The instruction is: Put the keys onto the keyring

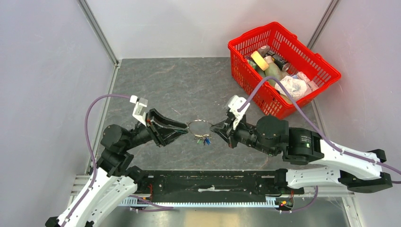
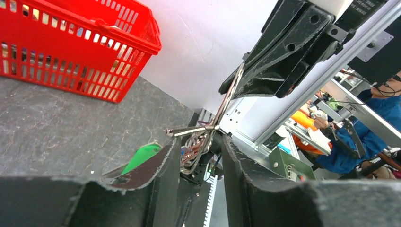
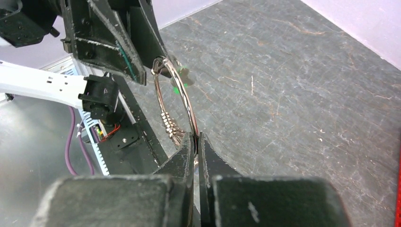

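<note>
Keyring (image 1: 199, 121): held off the table (image 1: 165, 80) near its middle, spanned between your two claws. Your right wrist view shows it standing upright on edge.

Keys (image 1: 204, 139): already on the ring, hanging bunched at its 6 o'clock. Green and blue heads show.

Your right claw (image 1: 213, 127): at the ring's 3 o'clock, jaws pressed together on the wire.

Your left claw (image 1: 185, 128): at the ring's 9 o'clock, one fingertip on either side of the wire. Its own wrist view shows a gap between the jaws, so you cannot tell whether it actually grips.

Red basket (image 1: 250, 82): holds assorted items and sits at 2 o'clock from the ring, well apart.
</note>
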You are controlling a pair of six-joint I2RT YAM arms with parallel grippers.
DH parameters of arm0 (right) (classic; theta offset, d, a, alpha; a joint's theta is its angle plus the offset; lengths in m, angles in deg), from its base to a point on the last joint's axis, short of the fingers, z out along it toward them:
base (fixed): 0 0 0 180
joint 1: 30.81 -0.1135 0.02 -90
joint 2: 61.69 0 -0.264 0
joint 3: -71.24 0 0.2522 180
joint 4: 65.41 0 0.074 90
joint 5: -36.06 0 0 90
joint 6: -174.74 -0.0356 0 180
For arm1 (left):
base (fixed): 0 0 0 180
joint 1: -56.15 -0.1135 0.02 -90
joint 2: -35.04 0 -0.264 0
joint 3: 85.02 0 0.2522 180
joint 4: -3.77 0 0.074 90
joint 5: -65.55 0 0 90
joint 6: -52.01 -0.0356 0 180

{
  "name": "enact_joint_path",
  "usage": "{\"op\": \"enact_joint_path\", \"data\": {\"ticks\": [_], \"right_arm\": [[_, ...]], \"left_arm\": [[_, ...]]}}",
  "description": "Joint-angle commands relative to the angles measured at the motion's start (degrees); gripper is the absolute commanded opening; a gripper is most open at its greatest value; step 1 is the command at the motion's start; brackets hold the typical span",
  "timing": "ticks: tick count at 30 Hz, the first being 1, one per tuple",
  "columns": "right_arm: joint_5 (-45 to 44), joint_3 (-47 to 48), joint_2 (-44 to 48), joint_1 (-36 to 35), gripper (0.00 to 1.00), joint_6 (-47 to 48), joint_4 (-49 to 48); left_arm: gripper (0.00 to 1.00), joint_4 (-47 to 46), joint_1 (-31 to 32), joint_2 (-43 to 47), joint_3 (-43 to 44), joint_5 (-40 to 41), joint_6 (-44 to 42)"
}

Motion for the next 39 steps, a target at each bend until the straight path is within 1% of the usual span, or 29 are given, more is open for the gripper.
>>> {"op": "enact_joint_path", "data": {"ticks": [1, 3, 10, 15, 19, 22, 26, 31, 35, 39], "right_arm": [[-3.9, 1.2, 1.3, 0.1, 0.0, 0.0, -1.9], [-5.1, 1.6, 1.3, 0.1, 0.0, 0.2, -1.0], [-14.1, 0.4, 0.5, 0.1, 0.0, -0.2, 1.7], [-17.8, -3.7, -0.5, 1.2, 0.0, -4.1, 1.7], [-18.5, -8.2, -1.1, 3.6, 0.0, -8.4, 1.5], [-16.9, -11.8, -1.7, 6.1, 0.0, -12.0, 0.1], [-12.2, -14.9, -3.9, 9.9, 0.0, -16.4, -1.5], [-9.8, -18.4, -7.3, 12.4, 0.0, -20.3, -4.4], [-8.4, -20.5, -10.6, 14.6, 0.0, -22.5, -7.2], [-3.3, -21.5, -15.6, 18.5, 0.0, -24.7, -10.0]], "left_arm": [[0.52, 3.4, -0.3, 1.5, -0.5, 2.4, -0.5], [0.56, 5.8, -0.3, 2.0, -0.4, 4.0, -1.6], [0.57, 15.9, -0.3, 4.8, 0.2, 12.0, -5.4], [0.57, 19.7, -0.3, 6.7, -0.2, 15.6, -6.5], [0.57, 21.9, -0.3, 7.6, -0.4, 17.8, -7.1], [0.57, 22.8, -0.3, 8.0, -0.3, 18.7, -7.4], [0.58, 23.1, -0.2, 7.9, -0.3, 19.0, -7.3], [0.58, 23.4, -0.3, 8.0, -0.3, 19.2, -7.0], [0.58, 23.4, -0.3, 7.9, -0.2, 19.3, -6.7], [0.58, 23.9, -0.3, 8.1, 0.0, 19.5, -6.6]]}}
